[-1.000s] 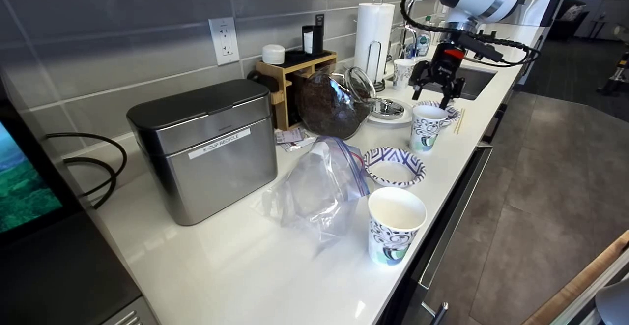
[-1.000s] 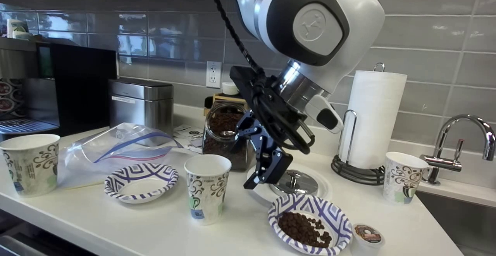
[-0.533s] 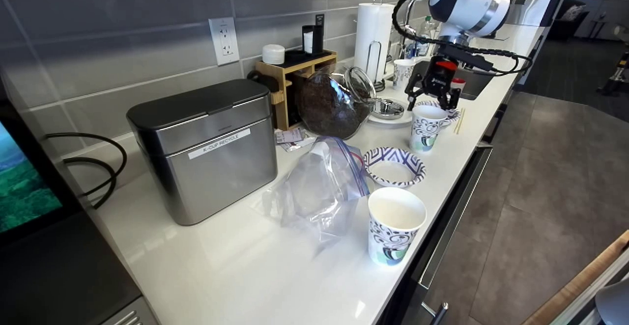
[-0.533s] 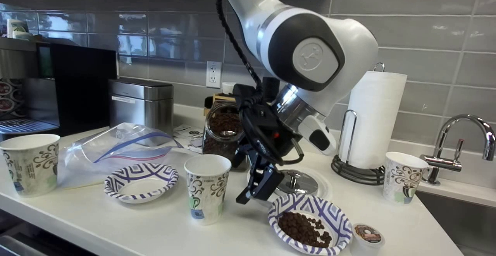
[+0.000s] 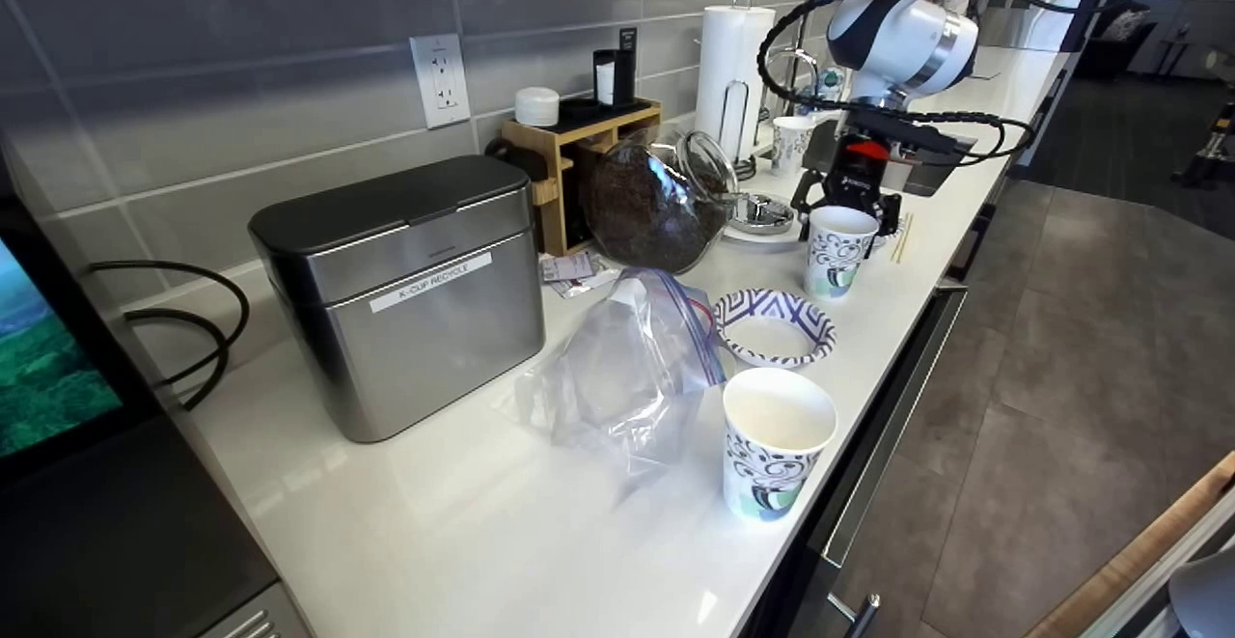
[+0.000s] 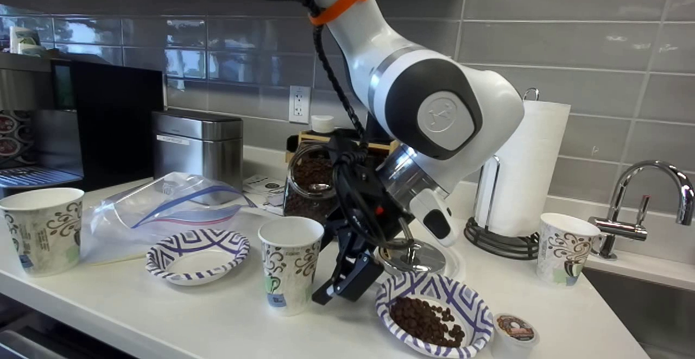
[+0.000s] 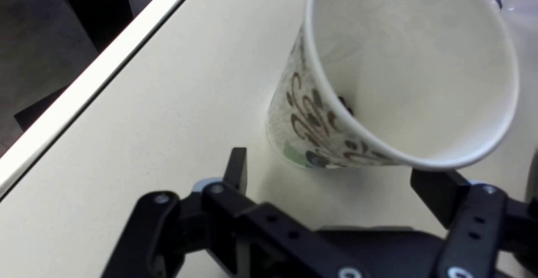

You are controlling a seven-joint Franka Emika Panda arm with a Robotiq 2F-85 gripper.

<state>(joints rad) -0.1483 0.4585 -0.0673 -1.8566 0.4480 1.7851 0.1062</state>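
Observation:
My gripper [image 7: 332, 164] is open and empty, low over the counter beside a patterned white paper cup. The cup [image 7: 307, 122] stands upright between and just ahead of the fingers in the wrist view. A few dark bits [image 7: 346, 105] show inside it. One finger [image 7: 437, 189] is partly hidden under the cup's rim; contact cannot be told. In an exterior view the gripper [image 6: 326, 266] is right behind the cup [image 6: 288, 272], which hides part of one finger. The cup also shows in an exterior view [image 5: 835, 266]. A patterned bowl [image 6: 472, 299] holding brown beans [image 6: 423, 323] is beside the gripper.
A coffee pod [image 6: 516, 329] sits by the bowl. A metal lid [image 6: 412, 258], glass jar [image 6: 307, 201], paper towel roll [image 6: 526, 169], second bowl [image 6: 179, 245], plastic bag [image 5: 627, 368], steel bin [image 5: 434, 319] and two more cups [image 5: 777, 445] [image 6: 564, 247] stand around. The counter edge [image 7: 101, 76] is near.
The open gripper has moved down and towards the cup, from above the metal lid to low beside the cup. The cup, bowls and other objects have not moved.

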